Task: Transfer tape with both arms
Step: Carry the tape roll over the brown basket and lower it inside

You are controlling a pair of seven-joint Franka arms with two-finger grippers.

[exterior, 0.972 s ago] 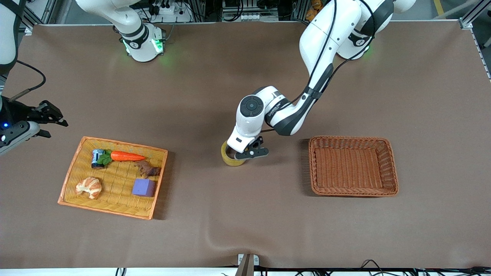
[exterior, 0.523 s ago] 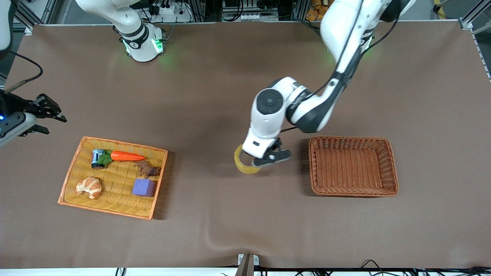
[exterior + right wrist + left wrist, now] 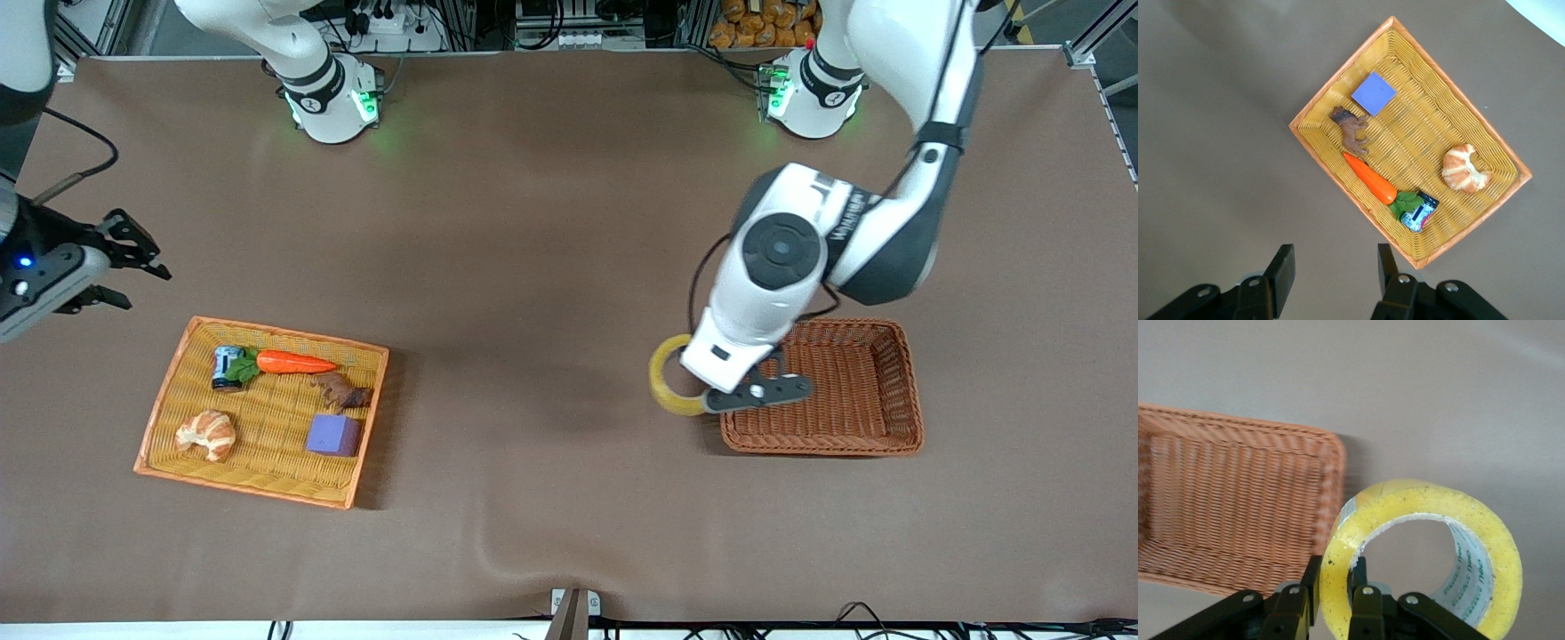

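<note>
While aloft, 1 tape [image 3: 669, 386] in left gripper [image 3: 751, 394].

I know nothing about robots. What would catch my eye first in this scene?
Probably the left pincer, shut on the yellow tape and holding it up at the edge of the empty brown basket. Next, the orange tray toward the right arm's end, holding a carrot, croissant and purple cube.

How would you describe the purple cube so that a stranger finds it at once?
Look at the yellow wicker tray toward the right arm's end of the table. The purple cube lies by the middle of one short side, just nearer the camera than the brown toy animal. It is the only purple, flat-sided thing there.
</note>
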